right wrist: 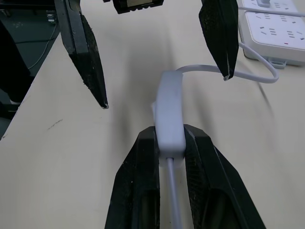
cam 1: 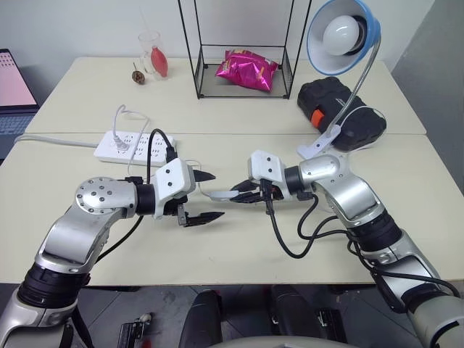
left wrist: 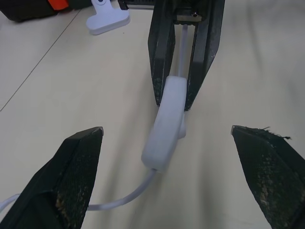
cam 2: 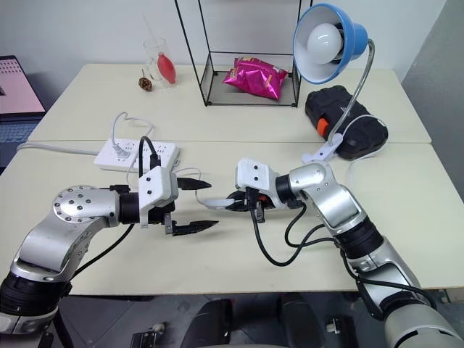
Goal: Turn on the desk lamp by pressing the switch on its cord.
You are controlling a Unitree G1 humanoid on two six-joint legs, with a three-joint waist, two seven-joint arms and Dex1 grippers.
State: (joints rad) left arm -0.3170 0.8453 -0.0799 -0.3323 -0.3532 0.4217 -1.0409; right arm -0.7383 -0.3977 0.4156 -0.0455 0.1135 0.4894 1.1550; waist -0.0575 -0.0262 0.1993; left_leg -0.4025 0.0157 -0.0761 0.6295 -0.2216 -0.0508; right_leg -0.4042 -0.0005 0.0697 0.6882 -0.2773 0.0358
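1. Two cream tabletops are pushed together into one surface (cam 1: pixel 239 239) against a pale wall; a seam runs across the middle from left edge to right edge.
2. On the near half, toward the right edge, stands the desk lamp (cam 1: pixel 341 36): blue shade, white bulb unlit, silver gooseneck curving down to a white clip base that sits just this side of the seam beside a black case (cam 1: pixel 341 109) with an orange latch.
3. A black wire rack (cam 1: pixel 243 72) at the far middle holds a pink snack bag (cam 1: pixel 250 70); its print is too small to read.
4. A clear glass (cam 1: pixel 151 51) with something red in it stands toward the far left corner.
5. A white power strip (cam 1: pixel 130 145) lies near the left edge by the seam, with plugs in it; no markings are legible on it.
6. The right claw (right wrist: pixel 169 143) is closed on the switch (right wrist: pixel 170 114), pinching one end so the white oblong juts out past the fingertips, lifted above the near half of the surface around its middle.
7. The cord (right wrist: pixel 243 74) leaves the free end of the switch, loops toward the power strip, and also runs back between the right fingers.
8. The left claw (left wrist: pixel 167 138) is spread wide, facing the switch end-on, one finger to each side and neither touching it.
9. A laptop screen (cam 1: pixel 14 83) shows beyond the left edge.
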